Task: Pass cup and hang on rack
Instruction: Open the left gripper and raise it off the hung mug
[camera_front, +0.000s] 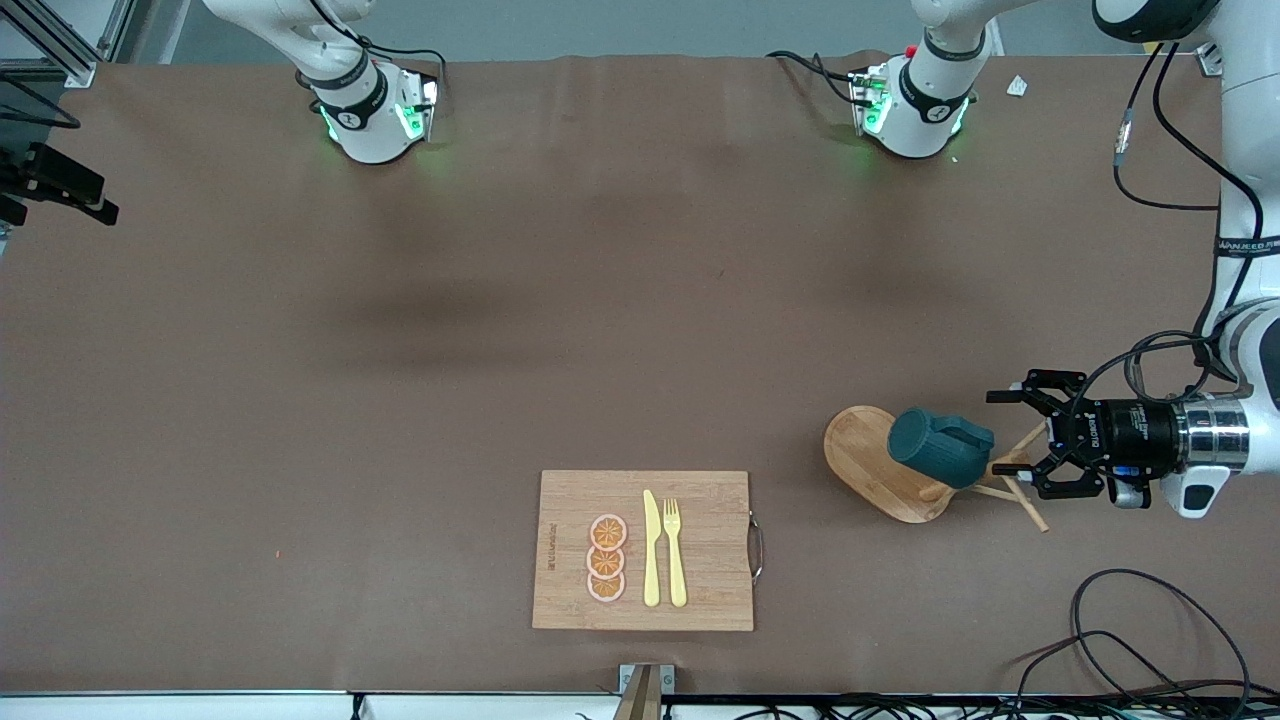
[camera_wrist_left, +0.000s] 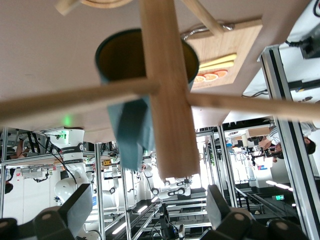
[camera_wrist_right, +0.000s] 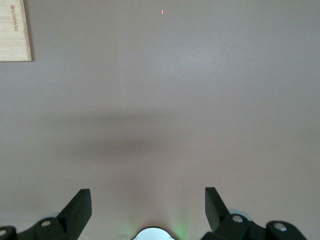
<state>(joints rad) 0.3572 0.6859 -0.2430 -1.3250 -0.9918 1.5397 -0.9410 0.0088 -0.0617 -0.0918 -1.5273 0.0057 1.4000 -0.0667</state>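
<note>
- Right gripper (camera_wrist_right: 148, 210): jaws spread, holding nothing, over bare bench (camera_front: 300, 400) near its own base; this arm waits.
- Cutting board (camera_front: 644, 551): carries orange slices, a knife and a fork; no part in the task.
- Rack (camera_front: 905, 478): stands toward the left arm's end of the bench.
- Cup (camera_front: 938, 448): hangs on a rack peg, free of any grip.
- Left gripper (camera_front: 1040, 435): open, beside the pegs. Hanging appears done; the next move calls for a straight retreat that avoids the pegs.

White arms, black cabling, green-lit bases, black tools
</note>
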